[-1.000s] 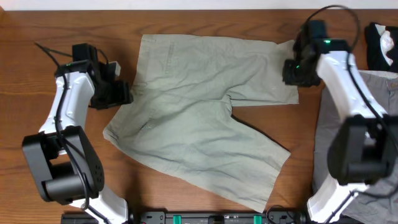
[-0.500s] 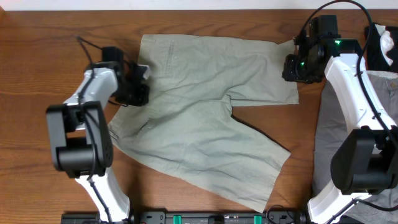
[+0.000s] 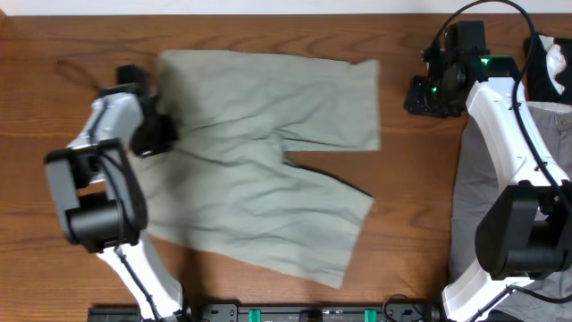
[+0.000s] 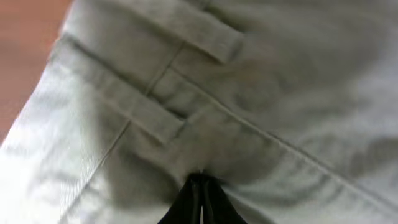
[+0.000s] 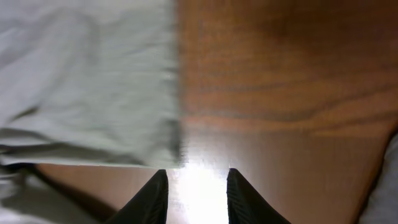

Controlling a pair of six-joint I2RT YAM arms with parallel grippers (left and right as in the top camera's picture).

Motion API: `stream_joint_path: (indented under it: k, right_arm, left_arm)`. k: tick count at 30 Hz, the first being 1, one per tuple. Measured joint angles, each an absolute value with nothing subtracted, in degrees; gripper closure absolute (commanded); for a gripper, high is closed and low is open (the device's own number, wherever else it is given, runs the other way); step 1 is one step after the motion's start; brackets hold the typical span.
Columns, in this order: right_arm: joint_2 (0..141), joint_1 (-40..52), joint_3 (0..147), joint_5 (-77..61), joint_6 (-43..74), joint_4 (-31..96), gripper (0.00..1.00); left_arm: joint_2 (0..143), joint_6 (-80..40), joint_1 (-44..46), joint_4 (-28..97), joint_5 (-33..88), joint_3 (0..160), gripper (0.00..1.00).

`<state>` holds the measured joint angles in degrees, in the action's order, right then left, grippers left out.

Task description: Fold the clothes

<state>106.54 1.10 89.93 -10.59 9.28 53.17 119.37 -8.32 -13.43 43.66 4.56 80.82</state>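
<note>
Looks like a robotics lab bench, folks: white-and-black left arm (image 3: pixel 103 125) and right arm (image 3: pixel 500 107) mounted at one wood-grain tabletop (image 3: pixel 420 179).

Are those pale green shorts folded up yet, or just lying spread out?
Spread out. In the overhead view the shorts lie flat on the table, both legs apart and visible, no part doubled over.

We look straight down from overhead on the table (image 3: pixel 54 36), with the shorts (image 3: pixel 259 161) spread across it. Our left wrist view presses close against the waistband (image 4: pixel 155 118) past the left gripper (image 4: pixel 200 198); our right wrist view faces down, near the wood, sharing one leg's hem (image 5: pixel 165 93) with the overhead.
</note>
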Motion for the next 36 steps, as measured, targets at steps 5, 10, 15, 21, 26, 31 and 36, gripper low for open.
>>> stream_joint_path:
  k: [5,10,15,21,26,31,36]
  right_arm:
    - [107.3,3.8,87.5,-11.5,9.7,49.8,0.69]
    - [112.0,8.1,85.0,-15.5,9.5,48.6,0.63]
    - [116.6,11.5,83.9,-18.7,4.6,52.1,0.54]
    - [116.8,12.8,83.7,-20.1,3.4,42.2,0.77]
    - [117.5,12.8,83.9,-20.4,8.4,31.8,0.99]
    - [122.0,12.8,83.9,-20.8,11.8,25.9,0.99]
    - [125.9,12.2,84.4,-22.5,13.3,24.5,0.98]
  left_arm:
    - [119.4,-13.0,-18.5,45.9,3.6,80.9,0.94]
    - [119.2,-12.7,-17.7,46.1,2.7,80.9,0.91]
    - [117.9,-10.5,-16.5,46.2,2.3,79.6,0.83]
    - [113.8,-9.6,-14.7,47.4,4.1,76.7,0.77]
    - [103.0,-8.5,-13.8,47.4,7.2,76.3,0.69]
    - [93.1,-7.7,-13.8,47.4,10.5,76.3,0.57]
    - [86.8,-7.4,-13.8,48.1,12.2,76.3,0.5]
